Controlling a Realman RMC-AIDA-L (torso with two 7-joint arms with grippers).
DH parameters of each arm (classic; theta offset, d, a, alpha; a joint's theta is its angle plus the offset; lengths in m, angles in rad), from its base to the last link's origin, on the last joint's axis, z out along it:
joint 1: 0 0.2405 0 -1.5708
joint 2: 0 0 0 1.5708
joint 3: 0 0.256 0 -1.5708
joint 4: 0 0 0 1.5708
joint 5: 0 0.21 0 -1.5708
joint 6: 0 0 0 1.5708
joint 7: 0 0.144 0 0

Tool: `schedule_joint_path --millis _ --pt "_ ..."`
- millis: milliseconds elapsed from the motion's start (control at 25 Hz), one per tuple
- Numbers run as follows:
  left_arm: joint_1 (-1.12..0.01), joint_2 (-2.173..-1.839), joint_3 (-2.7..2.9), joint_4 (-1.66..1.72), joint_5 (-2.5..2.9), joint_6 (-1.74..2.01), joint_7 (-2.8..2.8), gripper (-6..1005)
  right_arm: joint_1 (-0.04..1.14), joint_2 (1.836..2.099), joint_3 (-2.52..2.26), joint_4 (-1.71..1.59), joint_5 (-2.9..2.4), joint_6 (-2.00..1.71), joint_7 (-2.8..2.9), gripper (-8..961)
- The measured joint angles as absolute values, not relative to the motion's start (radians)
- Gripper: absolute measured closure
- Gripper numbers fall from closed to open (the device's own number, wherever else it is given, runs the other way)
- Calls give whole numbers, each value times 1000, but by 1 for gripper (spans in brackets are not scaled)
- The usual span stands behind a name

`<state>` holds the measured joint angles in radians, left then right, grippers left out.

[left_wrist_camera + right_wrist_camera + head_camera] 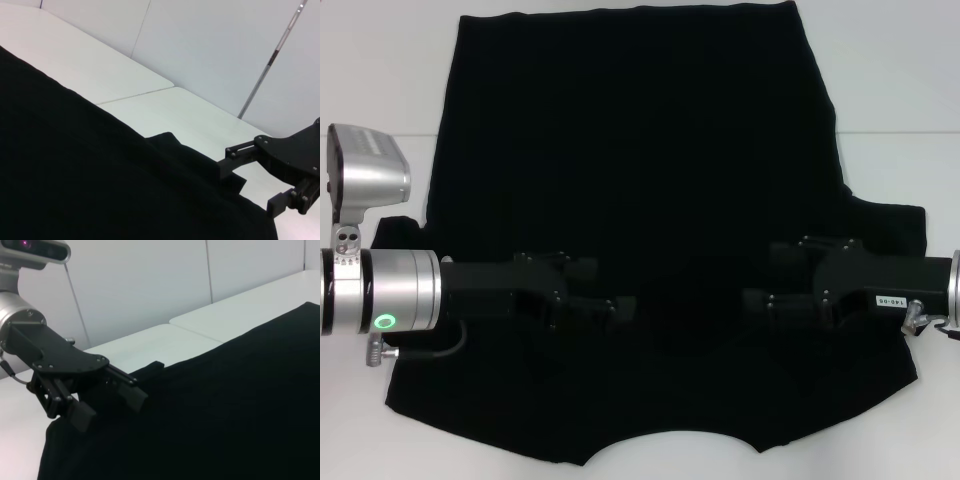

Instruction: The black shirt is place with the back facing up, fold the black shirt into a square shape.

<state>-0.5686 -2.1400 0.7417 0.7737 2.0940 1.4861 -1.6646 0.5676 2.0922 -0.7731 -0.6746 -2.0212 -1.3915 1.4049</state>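
- The large plain black cloth short-sleeved shirt [640, 180] lies spread flat over the middle of the white worktop [380, 80], collar toward the near edge, hem toward the far edge.
- The left hand [620, 305] hangs low over the shirt's near left part, fingers parted, nothing between them.
- The right hand [755, 290] sits opposite over the near right part, pointing at the left one, fingers likewise apart and holding nothing.

Black shirt [640, 180] collar edge fully in view.
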Motion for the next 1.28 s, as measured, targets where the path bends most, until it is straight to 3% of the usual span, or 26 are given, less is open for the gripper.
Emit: schedule_joint_path --millis 880,1120,1280 --pt "-569 -2132 627 779 2115 1451 -1774 52 582 2087 -679 -670 -1963 -1346 1580 70" --pt "-556 -2068 472 821 2164 1486 -2119 55 643 2027 -675 -673 -1956 -1250 1986 70" --pt "-552 -2032 349 862 2284 1553 -2263 57 696 1961 -671 -667 -1955 -1236 2244 70"
